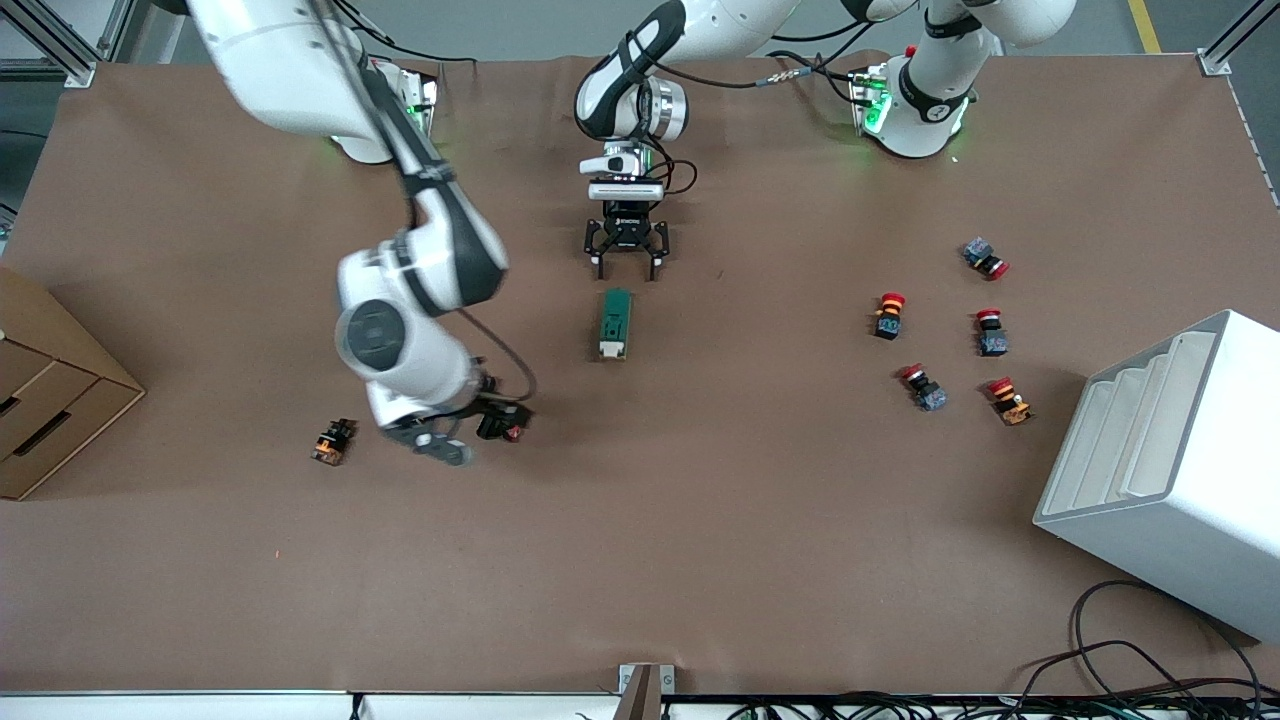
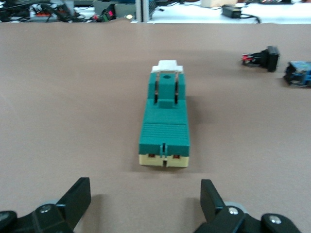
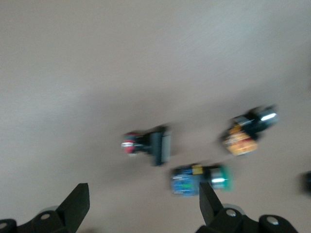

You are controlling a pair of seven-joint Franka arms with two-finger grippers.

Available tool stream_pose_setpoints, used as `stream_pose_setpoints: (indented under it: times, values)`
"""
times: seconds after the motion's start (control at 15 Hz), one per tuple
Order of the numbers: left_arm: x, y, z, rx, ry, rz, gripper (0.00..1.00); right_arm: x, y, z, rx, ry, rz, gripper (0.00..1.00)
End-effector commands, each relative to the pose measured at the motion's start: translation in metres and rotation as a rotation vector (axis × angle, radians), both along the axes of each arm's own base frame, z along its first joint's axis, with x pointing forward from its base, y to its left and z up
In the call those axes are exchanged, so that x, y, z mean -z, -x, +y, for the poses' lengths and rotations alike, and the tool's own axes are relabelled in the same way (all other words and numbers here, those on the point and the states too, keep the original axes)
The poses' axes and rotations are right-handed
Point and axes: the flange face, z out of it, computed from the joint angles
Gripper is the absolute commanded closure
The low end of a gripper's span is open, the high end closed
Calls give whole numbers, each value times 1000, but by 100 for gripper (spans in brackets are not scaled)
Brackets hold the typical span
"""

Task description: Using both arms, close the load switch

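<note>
So the load switch [image 1: 614,323] lies mid-bench [image 1: 700,520], left gripper [image 1: 627,262] just above it, fingers apart. Right gripper [image 1: 440,440], fingers spread too, hovers over small push buttons [image 3: 146,143]. White bin [image 1: 1190,470] looks empty.

left arm [image 1: 935,75]: white shell, black bands at joints, green light at base, black cables along it
right arm [image 1: 400,270]: white w/ dark grey-black band, round grey cap on joint, thin black cable looping off wrist
left gripper [image 1: 627,262]: black, 2 fingers, small white logo, white cam block above
right gripper [image 1: 440,440]: black/grey, blurred
fingers [image 2: 75,199]: black, angular; silver screws at base
</note>
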Motion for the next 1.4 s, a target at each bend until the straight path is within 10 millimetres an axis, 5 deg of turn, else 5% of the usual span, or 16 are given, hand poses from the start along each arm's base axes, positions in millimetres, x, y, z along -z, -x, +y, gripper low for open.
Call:
stream_pose_setpoints:
  times: [0.0, 0.2, 0.4, 0.6, 0.73, 0.93, 1.33]
  values:
    - [-24, 1, -11, -73, 2, 44, 0, -44, -1, -67, -153, 27, 45, 0]
    - [-63, -8, -27, -137, 20, 81, 0, -93, -6, -144, -256, 44, 114, 0]
    - [-114, -26, -43, -198, 33, 131, 0, -148, -7, -195, -305, 82, 194, 0]
    - [-169, -74, -53, -272, 36, 209, 0, -189, -8, -223, -274, 77, 190, 0]
    - [-215, -126, -48, -332, 45, 277, 0, -212, -2, -238, -246, 70, 221, 0]
    - [-274, -207, -8, -429, 58, 353, 0, -230, -1, -267, -209, 47, 206, 0]
    - [-401, -385, 144, -532, 142, 534, 0, -230, 0, -296, -278, -46, 185, 0]
